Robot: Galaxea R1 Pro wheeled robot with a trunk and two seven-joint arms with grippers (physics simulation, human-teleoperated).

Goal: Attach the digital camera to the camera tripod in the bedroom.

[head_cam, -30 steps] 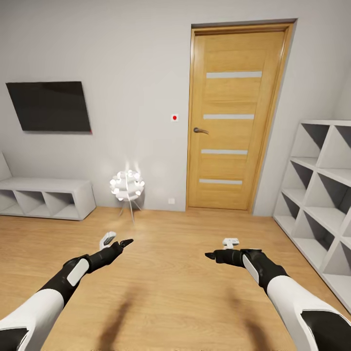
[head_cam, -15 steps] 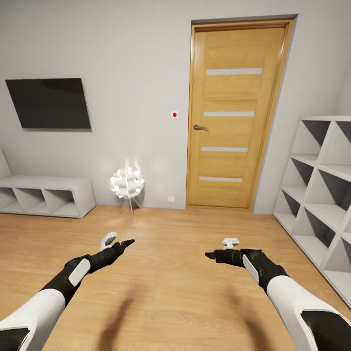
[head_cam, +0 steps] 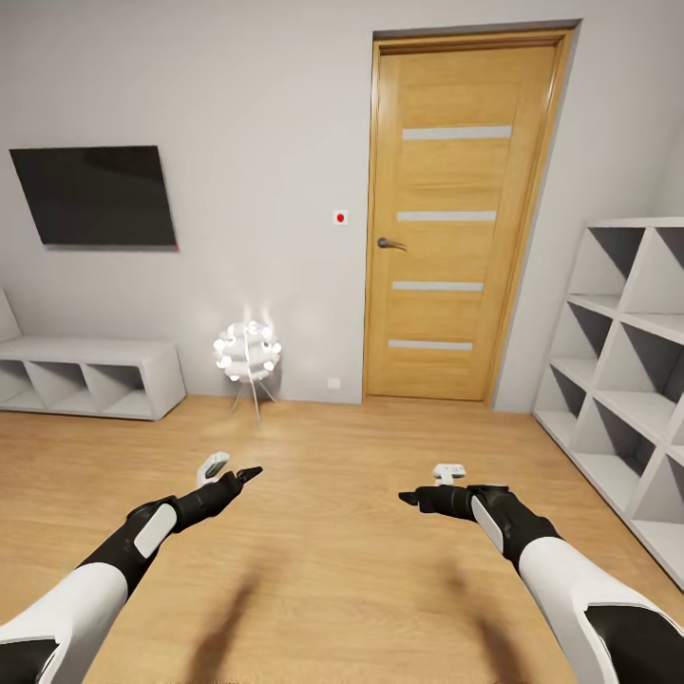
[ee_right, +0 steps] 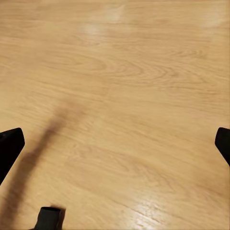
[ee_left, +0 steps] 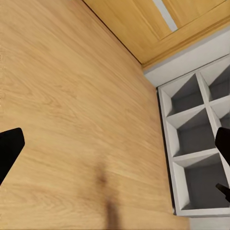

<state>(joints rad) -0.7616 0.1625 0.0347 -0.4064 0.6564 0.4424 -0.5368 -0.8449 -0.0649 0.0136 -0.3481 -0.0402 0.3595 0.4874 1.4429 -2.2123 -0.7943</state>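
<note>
The digital camera and the camera tripod are out of view. Both my arms reach forward over the light wood floor point(head_cam: 332, 570) of a grey-walled room. My left gripper point(head_cam: 231, 468) is open with nothing between its fingers. In the left wrist view its gripper point(ee_left: 115, 143) has its dark fingertips point(ee_left: 9, 149) spread to the picture's edges over bare floor. My right gripper point(head_cam: 429, 483) is open and empty too. In the right wrist view the gripper point(ee_right: 115, 143) hangs over bare wood boards.
A closed wooden door point(head_cam: 456, 218) stands straight ahead. White cube shelves point(head_cam: 627, 380) line the right wall and appear as white cube shelves point(ee_left: 191, 143) in the left wrist view. A wall TV point(head_cam: 95, 195), a low white shelf point(head_cam: 85, 375) and a glowing lamp point(head_cam: 247, 353) are at the left.
The whole picture has shifted a little: door, TV and lamp sit slightly higher, so the camera has moved. Both arms keep the same pose with open grippers.
</note>
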